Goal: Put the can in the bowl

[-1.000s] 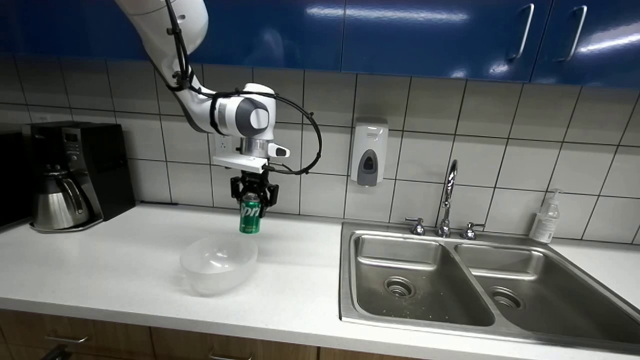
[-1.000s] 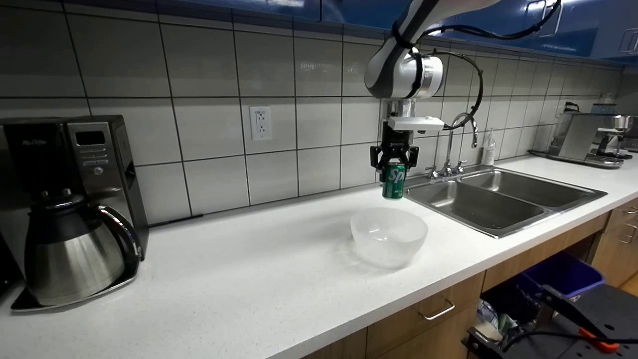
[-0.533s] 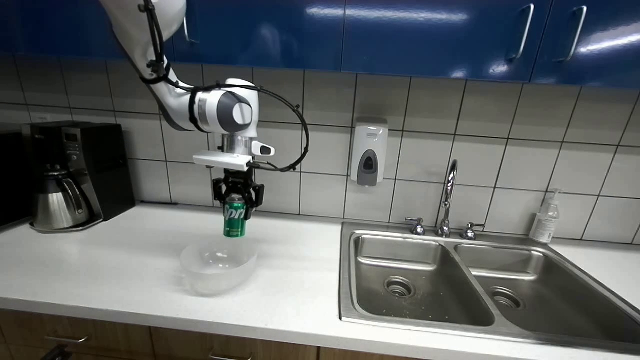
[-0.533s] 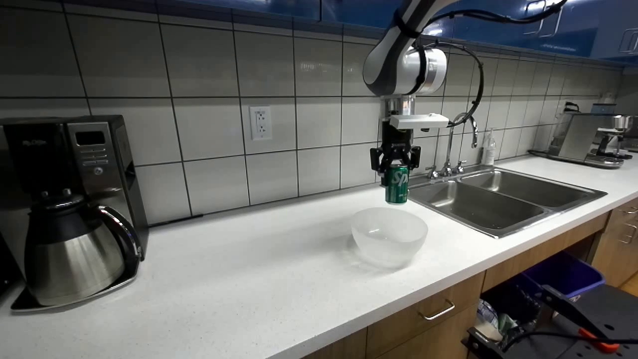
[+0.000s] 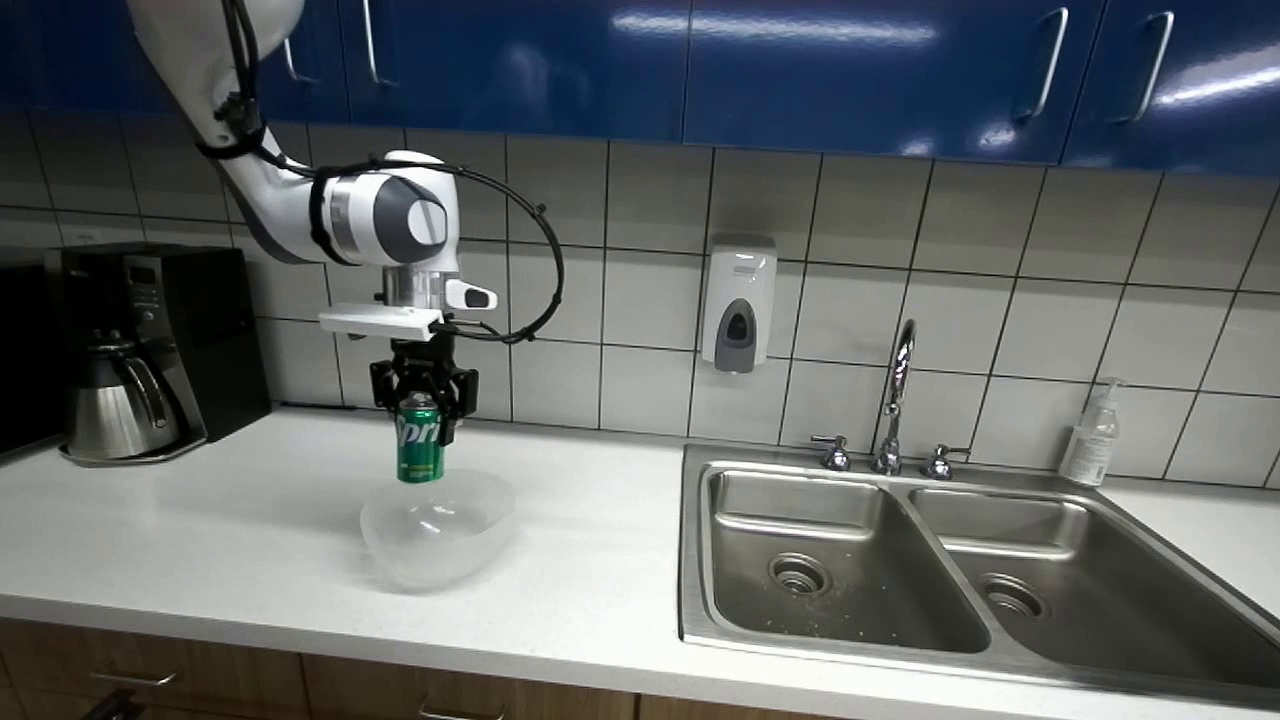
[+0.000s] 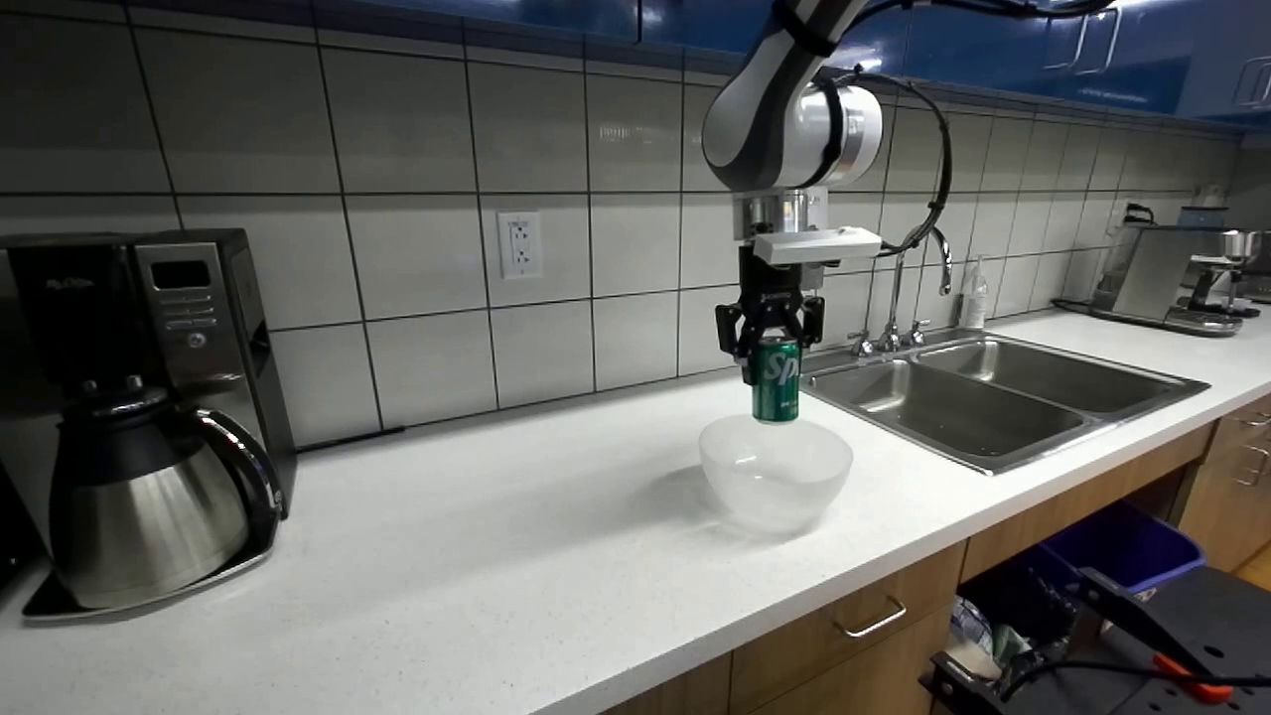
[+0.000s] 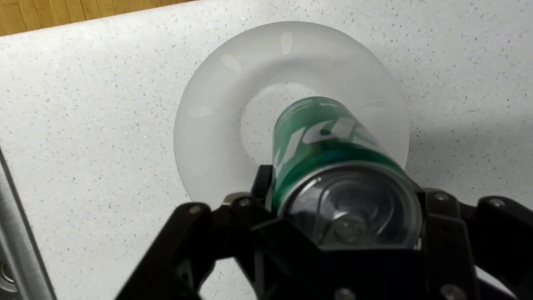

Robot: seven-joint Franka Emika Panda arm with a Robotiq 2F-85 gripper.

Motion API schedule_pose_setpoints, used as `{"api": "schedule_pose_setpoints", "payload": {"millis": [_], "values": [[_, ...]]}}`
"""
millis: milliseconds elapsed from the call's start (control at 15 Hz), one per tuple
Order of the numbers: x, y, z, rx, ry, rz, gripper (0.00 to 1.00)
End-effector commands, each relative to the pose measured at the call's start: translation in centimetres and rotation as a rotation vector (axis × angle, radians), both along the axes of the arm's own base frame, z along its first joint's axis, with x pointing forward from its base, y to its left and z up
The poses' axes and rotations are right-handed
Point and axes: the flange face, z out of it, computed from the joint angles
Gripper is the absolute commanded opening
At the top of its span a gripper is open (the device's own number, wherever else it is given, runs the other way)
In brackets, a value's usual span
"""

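The green can (image 5: 420,455), silver top up, is held upright in my gripper (image 5: 424,420). The can (image 6: 776,392) and gripper (image 6: 771,362) also show in an exterior view, with the can's bottom just above the bowl's back rim. The wide translucent bowl (image 5: 440,550) stands on the counter and also shows in an exterior view (image 6: 779,487). In the wrist view the can (image 7: 320,133) sits between the fingers of the gripper (image 7: 345,189) and covers the lower right part of the bowl (image 7: 212,125). The gripper is shut on the can's upper part.
A double sink (image 5: 850,640) with a faucet (image 5: 895,390) is set into the counter (image 5: 600,570). A coffee maker with a steel carafe (image 6: 149,516) stands at the far end. Blue cabinets (image 5: 550,60) hang above. A soap dispenser (image 5: 738,305) is on the tiled wall.
The arm has carried the can leftward and slightly down in an exterior view. The can now overlaps the bowl's back rim in both exterior views. The bowl has not moved.
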Motion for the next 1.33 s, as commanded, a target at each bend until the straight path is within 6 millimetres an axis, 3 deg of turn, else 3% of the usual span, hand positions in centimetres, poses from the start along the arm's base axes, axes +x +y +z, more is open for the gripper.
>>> {"api": "schedule_pose_setpoints", "payload": {"millis": [0, 467, 867, 1267], "values": [[-2.4, 1.0, 0.6, -0.049, -0.019, -0.047, 0.41], [-4.9, -1.4, -4.3, -0.109, -0.048, -0.110, 0.41], [-3.4, -2.2, -6.6, -0.117, -0.228, -0.088, 0.41], [-2.6, -2.5, -8.8, -0.110, -0.261, -0.086, 0.41]]}}
